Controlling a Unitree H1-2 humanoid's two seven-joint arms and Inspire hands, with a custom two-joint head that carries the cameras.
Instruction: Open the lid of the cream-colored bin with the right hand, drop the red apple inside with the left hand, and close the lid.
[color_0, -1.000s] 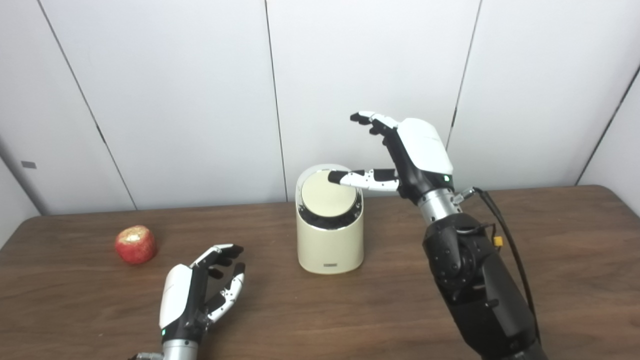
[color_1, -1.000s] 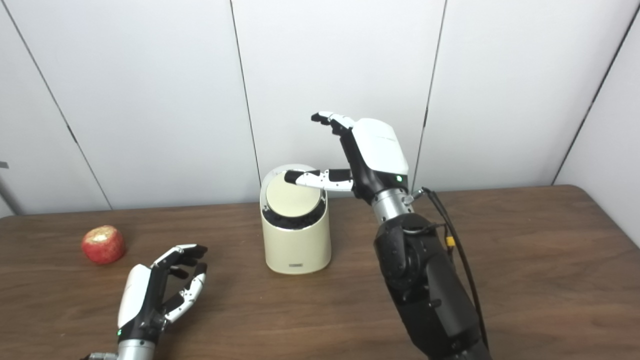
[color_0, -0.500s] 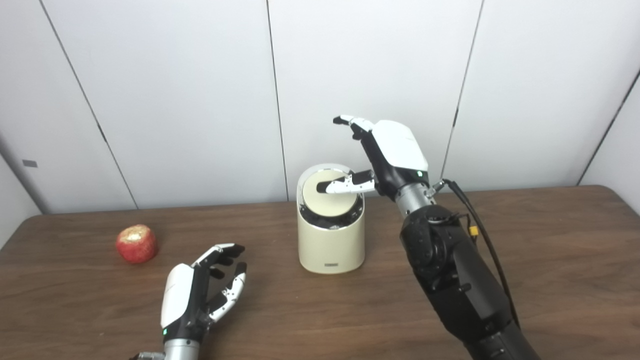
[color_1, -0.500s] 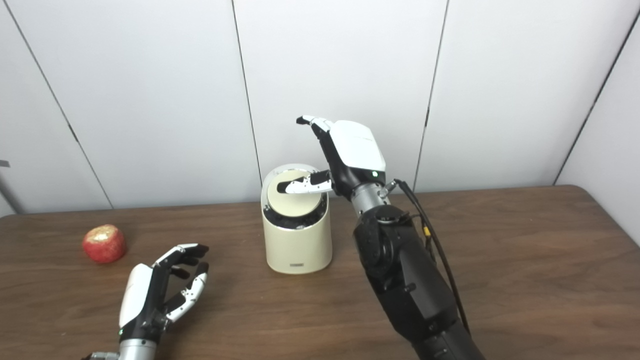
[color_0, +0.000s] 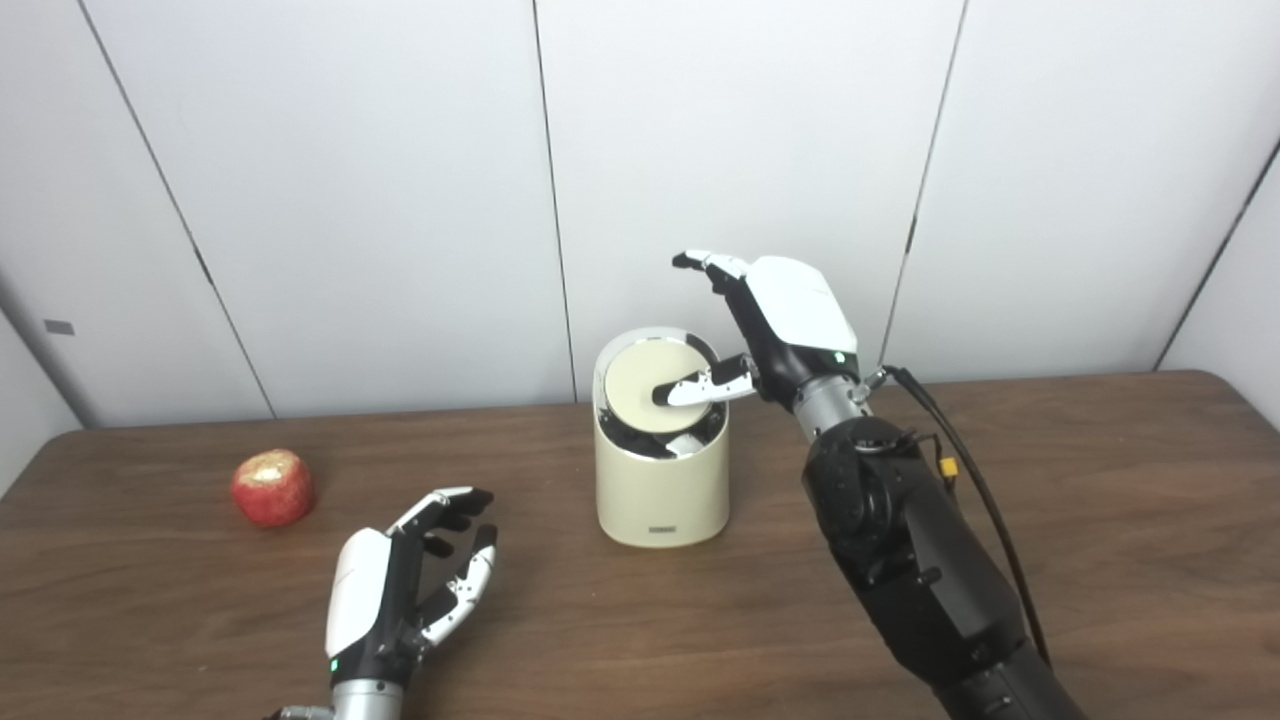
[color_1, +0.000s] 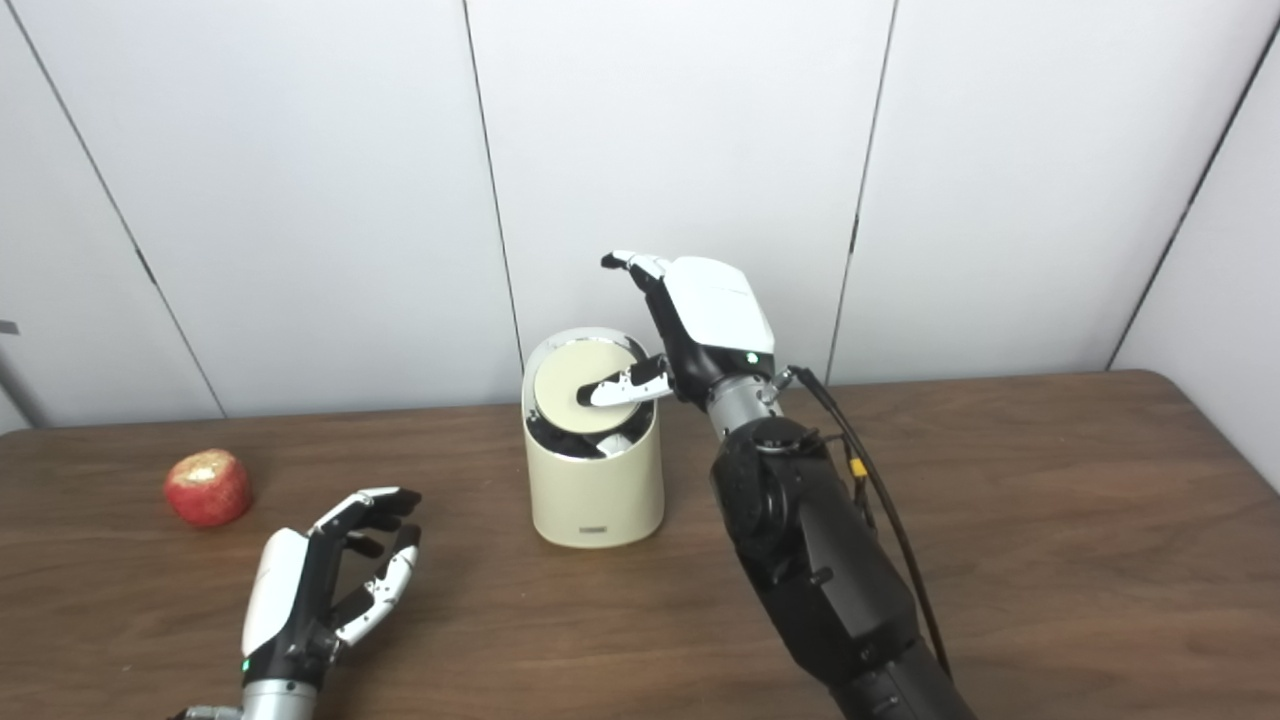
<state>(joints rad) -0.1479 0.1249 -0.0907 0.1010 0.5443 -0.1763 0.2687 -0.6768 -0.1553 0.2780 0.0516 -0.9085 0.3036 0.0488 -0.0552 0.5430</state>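
The cream-colored bin (color_0: 660, 480) stands mid-table with its round lid (color_0: 640, 385) shut, a dark, shiny rim showing along the lid's front edge. My right hand (color_0: 775, 320) hovers over the bin's right rim, open, with its thumb pressing on the lid and the other fingers raised above. The red apple (color_0: 272, 487) lies on the table at the far left. My left hand (color_0: 405, 585) hovers partly open near the front edge, right of the apple and apart from it, holding nothing.
The brown wooden table (color_0: 1100, 520) runs across the whole view, with white wall panels (color_0: 350, 200) behind it. A black cable (color_0: 975, 480) loops along my right forearm.
My right hand has come left and down over the bin, and its thumb now presses the lid, which is still shut. The left hand and apple have not moved.
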